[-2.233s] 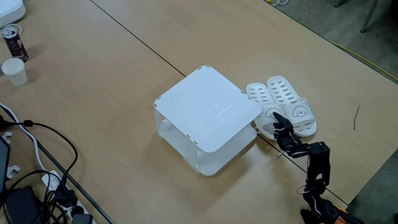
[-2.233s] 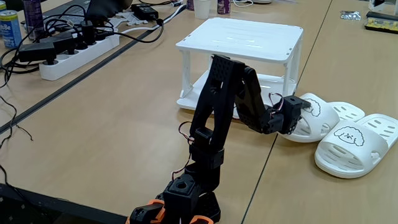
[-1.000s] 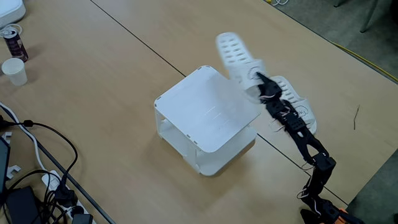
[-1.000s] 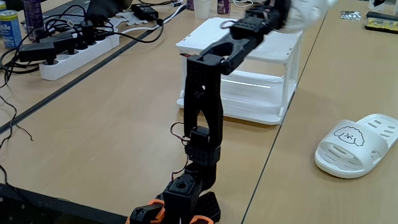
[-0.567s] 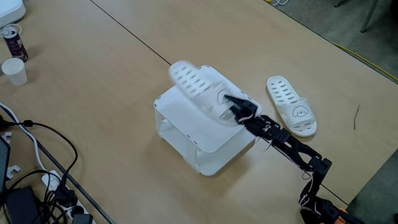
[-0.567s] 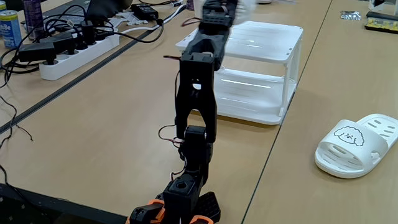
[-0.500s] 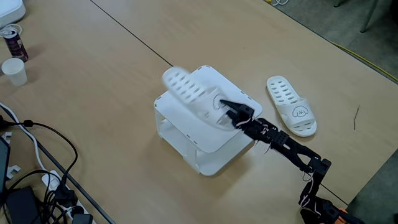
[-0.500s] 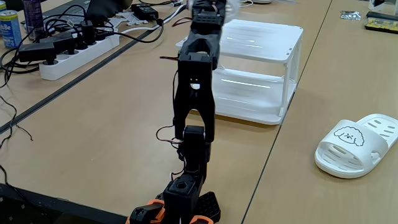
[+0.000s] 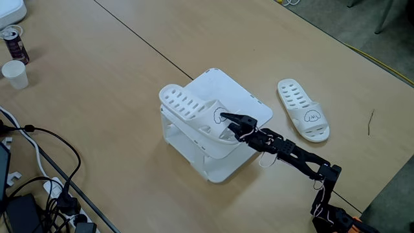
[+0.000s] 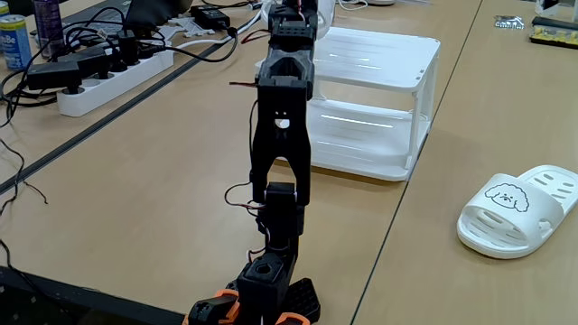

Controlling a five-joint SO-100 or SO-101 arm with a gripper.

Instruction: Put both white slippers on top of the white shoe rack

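One white slipper (image 9: 187,111) is held just above the top of the white shoe rack (image 9: 244,98), along the rack's left edge in a fixed view, its heel end reaching the corner. My gripper (image 9: 226,119) is shut on that slipper's strap, next to the black drawn face, with the black arm (image 9: 291,154) stretched low over the rack from the lower right. The other white slipper (image 9: 303,110) lies flat on the table to the right of the rack. In another fixed view the upright arm (image 10: 282,117) stands in front of the rack (image 10: 384,63), and the loose slipper (image 10: 515,209) sits at the right.
A paper cup (image 9: 14,73) and a can (image 9: 14,44) stand at the far left. Cables and plugs (image 9: 39,188) crowd the lower left corner. A power strip (image 10: 113,72) with leads lies left of the rack. A dark seam (image 9: 139,40) crosses the table.
The gripper lifted one slipper from beside its mate, swung it up and left over the rack, and still holds it just above the rack's top. The other slipper stayed put.
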